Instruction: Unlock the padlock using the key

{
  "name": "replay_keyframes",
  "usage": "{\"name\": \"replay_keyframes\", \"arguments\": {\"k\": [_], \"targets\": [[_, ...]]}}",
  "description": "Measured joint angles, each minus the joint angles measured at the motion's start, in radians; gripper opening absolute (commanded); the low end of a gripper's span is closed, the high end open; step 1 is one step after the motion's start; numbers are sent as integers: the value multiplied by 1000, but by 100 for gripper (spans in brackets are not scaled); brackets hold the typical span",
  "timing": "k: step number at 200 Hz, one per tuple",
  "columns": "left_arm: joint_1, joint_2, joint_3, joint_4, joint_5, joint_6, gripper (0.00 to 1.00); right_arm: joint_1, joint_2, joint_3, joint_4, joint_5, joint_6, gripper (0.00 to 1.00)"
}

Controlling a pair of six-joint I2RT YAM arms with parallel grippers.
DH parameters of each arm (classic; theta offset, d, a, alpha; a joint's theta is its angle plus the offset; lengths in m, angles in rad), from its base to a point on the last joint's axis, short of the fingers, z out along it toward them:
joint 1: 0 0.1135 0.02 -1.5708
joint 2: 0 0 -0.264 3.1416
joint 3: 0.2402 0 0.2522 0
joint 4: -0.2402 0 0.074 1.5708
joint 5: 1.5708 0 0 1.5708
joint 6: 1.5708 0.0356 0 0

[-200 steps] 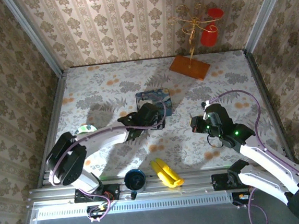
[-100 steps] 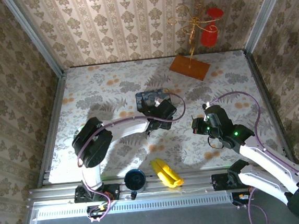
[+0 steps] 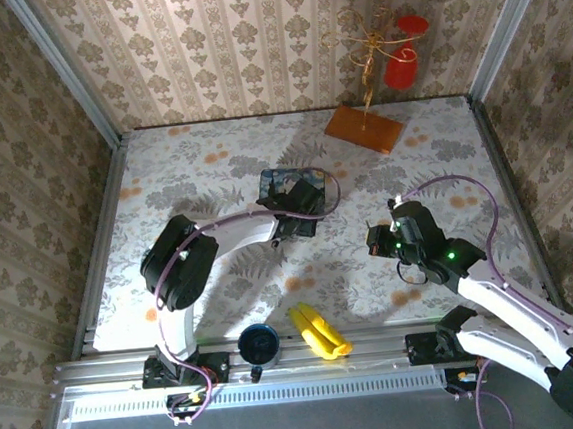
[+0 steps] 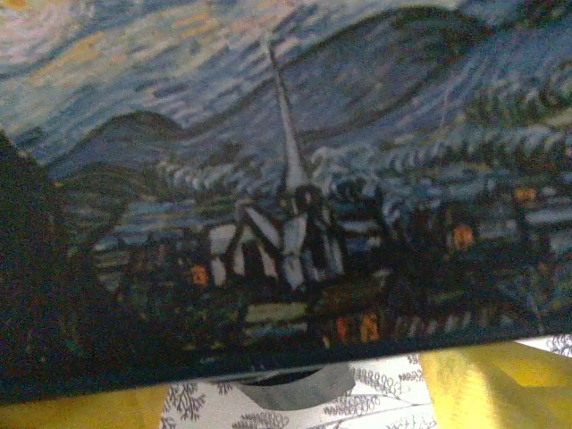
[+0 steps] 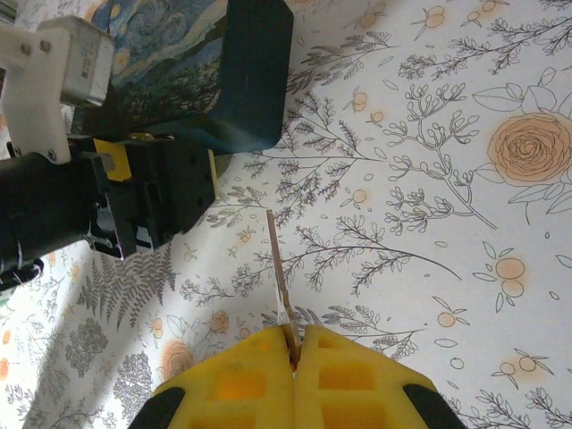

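Bananas point(image 3: 319, 332) lie at the surface's point(image 3: 183, 173) near edge. Beyond them the right tool point(image 5: 293, 344) is pinched tight on a thin key point(image 5: 279, 268), blade pointing toward the blue painted box point(image 5: 241, 80). The left tool point(image 4: 295, 407) stands parted at the box's near edge, a blurred grey metal piece point(image 4: 286, 391) between its pads, too unclear to name.

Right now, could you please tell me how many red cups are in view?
1. The red cup hangs near the top of the stand at the table's far right. Its bowl hangs just below and left of its foot. More could be hidden behind the arms.
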Motion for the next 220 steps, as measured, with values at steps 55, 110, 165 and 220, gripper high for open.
{"name": "replay_keyframes", "arguments": {"k": [55,110,165,220], "targets": [[10,2,-1,16,19,-21,63,0,58,0,23,-8,1,0],[11,14,-14,23,18,-49,59,0,64,0,23,-8,0,0],[13,35,-13,22,1,-54,56,0,64,0,23,-8,1,0],[14,35,-13,28,-23,-73,57,0,64,0,28,-19,1,0]]}}
